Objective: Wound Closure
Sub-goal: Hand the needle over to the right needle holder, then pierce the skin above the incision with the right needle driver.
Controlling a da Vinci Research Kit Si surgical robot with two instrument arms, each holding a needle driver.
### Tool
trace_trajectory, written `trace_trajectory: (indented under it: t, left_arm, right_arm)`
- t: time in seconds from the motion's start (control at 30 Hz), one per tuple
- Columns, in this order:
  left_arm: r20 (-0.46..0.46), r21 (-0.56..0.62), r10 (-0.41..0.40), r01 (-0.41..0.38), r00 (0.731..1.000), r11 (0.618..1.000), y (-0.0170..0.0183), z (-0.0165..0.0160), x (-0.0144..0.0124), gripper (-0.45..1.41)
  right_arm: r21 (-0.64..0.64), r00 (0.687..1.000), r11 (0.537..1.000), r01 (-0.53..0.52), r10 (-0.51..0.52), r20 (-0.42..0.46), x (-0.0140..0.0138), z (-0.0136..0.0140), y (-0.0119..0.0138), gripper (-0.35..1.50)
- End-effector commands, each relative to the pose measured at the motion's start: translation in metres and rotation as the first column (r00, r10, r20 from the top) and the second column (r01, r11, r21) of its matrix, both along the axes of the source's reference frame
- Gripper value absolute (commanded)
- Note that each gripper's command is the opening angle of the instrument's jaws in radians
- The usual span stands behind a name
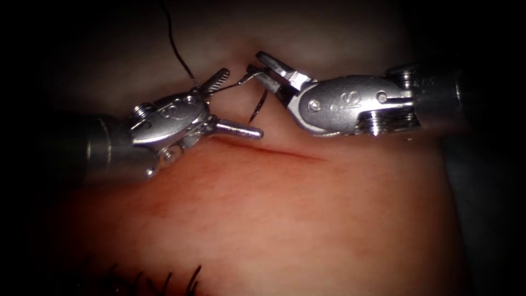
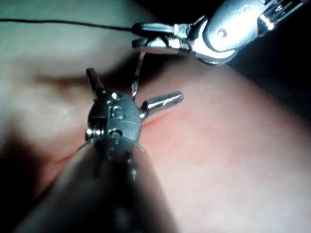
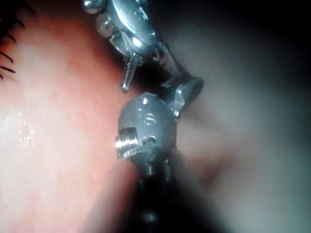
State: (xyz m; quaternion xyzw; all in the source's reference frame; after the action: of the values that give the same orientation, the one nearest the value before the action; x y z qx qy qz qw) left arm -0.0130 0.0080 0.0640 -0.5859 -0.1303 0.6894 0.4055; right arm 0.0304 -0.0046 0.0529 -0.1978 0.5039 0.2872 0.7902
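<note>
Now 2 claws: right claw (image 1: 262, 67) grips 1 needle (image 1: 257, 107), left claw (image 1: 238, 104) open.

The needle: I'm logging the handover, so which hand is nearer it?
Right. The right hand grips the needle near its end, above the cut; the left hand gapes open beside it, not touching.

Short dark bristle-like strands (image 1: 164, 279) along the near edge of the tissue (image 1: 263, 219), well apart from the cut (image 1: 274, 151)
</note>
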Motion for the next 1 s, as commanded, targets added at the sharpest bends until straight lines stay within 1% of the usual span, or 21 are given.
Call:
trace_trajectory:
  t: [0.03,0.13,0.23,0.33,0.37,0.5,0.53,0.6,0.67,0.73,0.77,0.83,0.9,1.0]
  left_arm:
    - [0.002,-0.020,0.010,-0.010,1.000,1.000,-0.0001,0.0004,-0.0004,1.23]
    - [0.006,-0.066,0.039,-0.039,0.999,0.997,-0.0004,0.0000,0.0002,1.23]
    - [0.017,-0.106,0.078,-0.076,0.997,0.991,-0.0007,-0.0002,0.0008,1.23]
    - [0.008,-0.128,0.116,-0.114,0.993,0.985,-0.0009,-0.0002,0.0014,1.23]
    - [0.006,-0.131,0.133,-0.131,0.991,0.983,-0.0011,-0.0002,0.0019,1.21]
    - [0.051,-0.143,0.169,-0.161,0.984,0.977,-0.0015,-0.0004,0.0027,1.18]
    - [0.059,-0.145,0.176,-0.166,0.983,0.975,-0.0016,-0.0004,0.0029,1.14]
    - [0.075,-0.151,0.190,-0.177,0.979,0.973,-0.0019,-0.0006,0.0034,0.98]
    - [0.067,-0.150,0.187,-0.175,0.980,0.973,-0.0020,-0.0007,0.0037,0.81]
    - [0.037,-0.148,0.171,-0.164,0.985,0.975,-0.0020,-0.0007,0.0038,0.77]
    - [0.025,-0.157,0.170,-0.164,0.985,0.974,-0.0020,-0.0007,0.0039,0.77]
    - [0.007,-0.188,0.175,-0.171,0.985,0.967,-0.0020,-0.0005,0.0040,0.76]
    - [0.001,-0.205,0.180,-0.176,0.984,0.963,-0.0021,-0.0002,0.0042,0.77]
    - [-0.007,-0.200,0.201,-0.198,0.980,0.960,-0.0021,0.0004,0.0047,0.79]
  right_arm:
    - [0.057,0.999,0.998,-0.004,0.006,-0.032,0.0001,0.0008,0.0001,-0.35]
    - [0.157,0.998,0.988,-0.001,0.012,-0.067,-0.0003,0.0011,0.0003,-0.35]
    - [0.195,0.998,0.981,0.026,-0.014,-0.067,-0.0010,0.0014,0.0005,-0.35]
    - [0.283,0.994,0.957,0.060,-0.031,-0.105,-0.0016,0.0018,0.0007,-0.35]
    - [0.328,0.990,0.943,0.060,-0.015,-0.140,-0.0020,0.0021,0.0008,-0.35]
    - [0.405,0.978,0.913,0.058,0.030,-0.208,-0.0026,0.0024,0.0009,-0.35]
    - [0.421,0.975,0.905,0.057,0.041,-0.220,-0.0027,0.0025,0.0009,-0.35]
    - [0.477,0.962,0.877,0.057,0.080,-0.262,-0.0028,0.0025,0.0009,-0.35]
    - [0.529,0.945,0.846,0.061,0.122,-0.303,-0.0029,0.0026,0.0009,-0.35]
    - [0.559,0.932,0.827,0.062,0.153,-0.329,-0.0029,0.0026,0.0009,-0.35]
    - [0.564,0.924,0.823,0.065,0.164,-0.347,-0.0028,0.0027,0.0009,-0.35]
    - [0.552,0.915,0.831,0.072,0.165,-0.368,-0.0029,0.0028,0.0010,-0.35]
    - [0.545,0.911,0.836,0.070,0.168,-0.376,-0.0029,0.0030,0.0011,-0.35]
    - [0.511,0.921,0.856,0.073,0.138,-0.363,-0.0029,0.0035,0.0012,-0.35]
